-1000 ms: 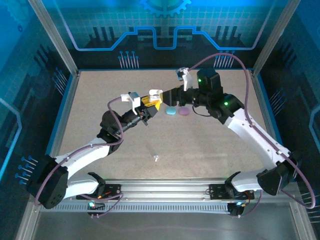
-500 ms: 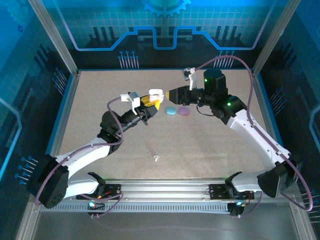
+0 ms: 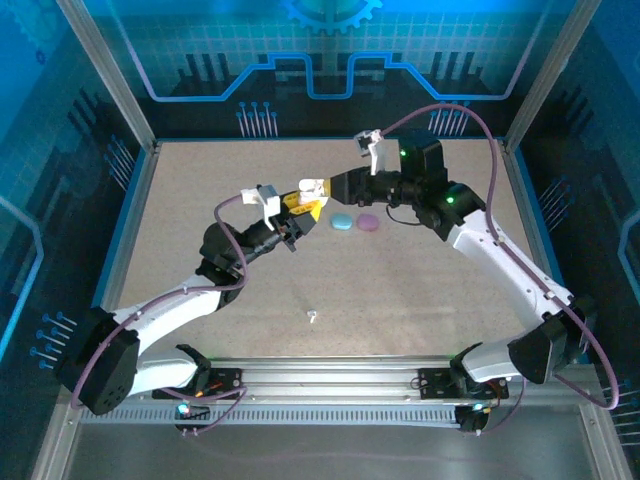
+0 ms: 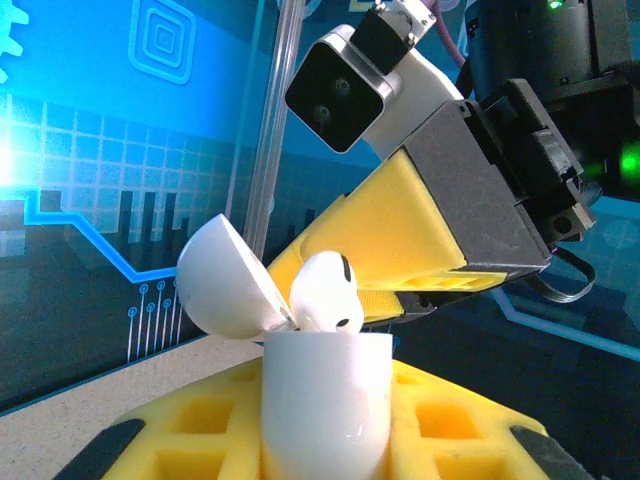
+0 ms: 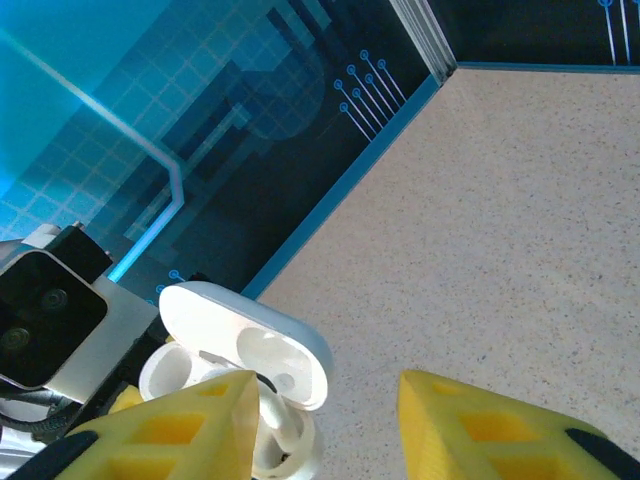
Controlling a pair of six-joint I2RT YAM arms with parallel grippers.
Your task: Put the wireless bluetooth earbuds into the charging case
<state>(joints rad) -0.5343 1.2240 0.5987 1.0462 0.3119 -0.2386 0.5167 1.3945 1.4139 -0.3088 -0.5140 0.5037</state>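
Left pincer (image 3: 304,206) is clamped on the white case (image 4: 325,400), holding it upright with the lid (image 4: 225,282) swung back. One white bud (image 4: 328,292) stands in the case mouth, its head proud of the rim, apparently not seated. A small white piece (image 3: 313,317), possibly the second bud, lies loose on the table (image 3: 420,290) nearer the bases. Right pincer (image 5: 325,425) has advanced onto the case since half a second ago. Its fingers stand partly apart over the open case, clamping nothing. Judgement: placement is done and seating remains.

Table (image 3: 420,290): blue case (image 3: 342,222), pink case (image 3: 368,222), earbud (image 3: 313,317)
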